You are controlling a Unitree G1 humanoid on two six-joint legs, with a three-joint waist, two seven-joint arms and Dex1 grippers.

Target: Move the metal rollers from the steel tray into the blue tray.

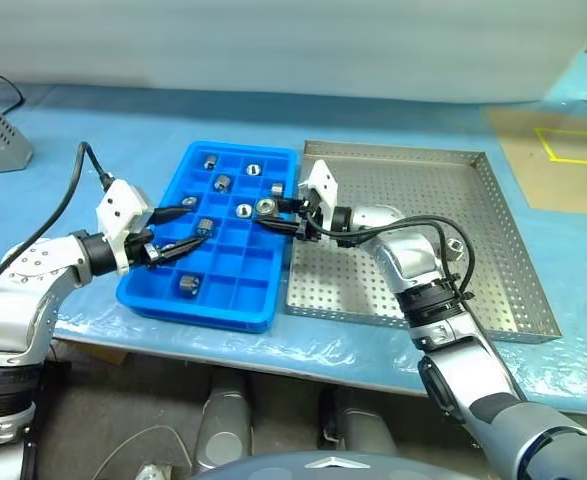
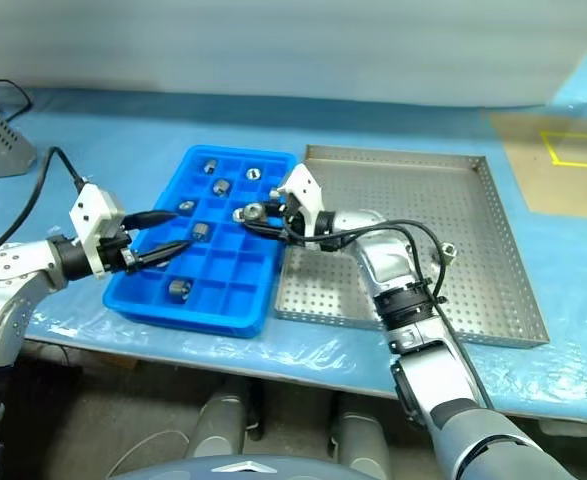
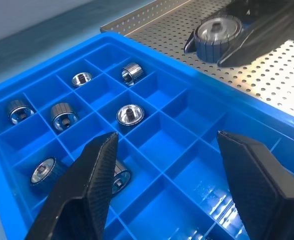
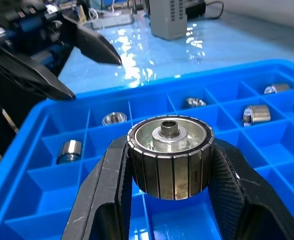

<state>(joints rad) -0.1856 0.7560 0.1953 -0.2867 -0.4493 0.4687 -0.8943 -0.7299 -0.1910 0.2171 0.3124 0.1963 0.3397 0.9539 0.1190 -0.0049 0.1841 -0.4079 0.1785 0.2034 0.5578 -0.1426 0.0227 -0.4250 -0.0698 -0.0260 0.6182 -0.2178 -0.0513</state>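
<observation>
Left eye view: I see the steel tray (image 1: 473, 250), a roller still in it, beside the blue tray (image 1: 163, 290). My right gripper (image 1: 285, 214) pinches a metal roller (image 1: 265, 206) above the blue tray's near-right compartments, axis roughly upright; empty cells lie just below. My left gripper (image 1: 178, 232), spread wide, hovers over the opposite side.
</observation>
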